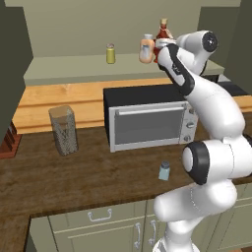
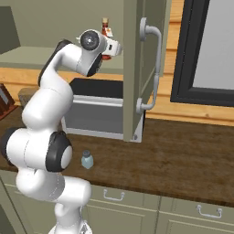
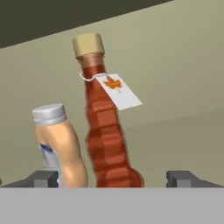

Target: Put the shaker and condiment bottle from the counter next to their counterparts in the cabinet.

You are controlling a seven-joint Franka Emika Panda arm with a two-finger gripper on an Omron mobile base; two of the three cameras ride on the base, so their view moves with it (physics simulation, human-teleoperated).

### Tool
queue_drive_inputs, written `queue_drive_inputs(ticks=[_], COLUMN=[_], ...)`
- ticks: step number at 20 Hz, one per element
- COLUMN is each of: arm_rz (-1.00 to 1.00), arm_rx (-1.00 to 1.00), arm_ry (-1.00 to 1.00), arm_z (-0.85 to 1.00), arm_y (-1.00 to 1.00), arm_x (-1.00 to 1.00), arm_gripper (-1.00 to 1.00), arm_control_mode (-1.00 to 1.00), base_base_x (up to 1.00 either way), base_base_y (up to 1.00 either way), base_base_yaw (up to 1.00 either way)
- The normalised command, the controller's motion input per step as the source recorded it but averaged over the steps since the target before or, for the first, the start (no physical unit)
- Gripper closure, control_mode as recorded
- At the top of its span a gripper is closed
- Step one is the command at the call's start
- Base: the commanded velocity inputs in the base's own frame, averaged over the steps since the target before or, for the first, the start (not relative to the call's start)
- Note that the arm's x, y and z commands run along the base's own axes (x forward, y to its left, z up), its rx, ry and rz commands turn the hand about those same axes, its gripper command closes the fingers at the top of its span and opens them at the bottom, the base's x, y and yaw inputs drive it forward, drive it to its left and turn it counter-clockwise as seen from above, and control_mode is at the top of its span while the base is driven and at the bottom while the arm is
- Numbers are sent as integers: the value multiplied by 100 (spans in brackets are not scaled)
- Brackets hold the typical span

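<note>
White arm rising from the base, elbow bent, forearm reaching up toward 12 o'clock, wrist level, claw (image 3: 112, 178) spread wide, finger tips far apart, gripping nothing

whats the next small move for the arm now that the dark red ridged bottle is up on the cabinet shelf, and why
Probably draw the gripper straight back from the shelf. Its fingers stand wide apart, the dark red ridged bottle with the tan cap stands upright beside the orange and white bottle, and the small pale blue shaker waits on the dark wood counter.
</note>
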Motion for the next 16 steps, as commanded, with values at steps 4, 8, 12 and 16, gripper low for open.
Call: queue_drive_inputs(ticks=[4,8,12,16], arm_rz=[1,0,0,0], arm_rx=[0,0,0,-1], arm_ry=[-8,-9,-5,0], arm_z=[0,0,0,0], arm_y=[0,12,43,64], arm_x=[-95,-99,-91,-81], arm_gripper=[-100,-100,-100,-100], arm_control_mode=[-100,-100,-100,-100], base_base_x=[0,0,0,0], base_base_y=[0,0,0,0], base_base_yaw=[0,0,0,0])
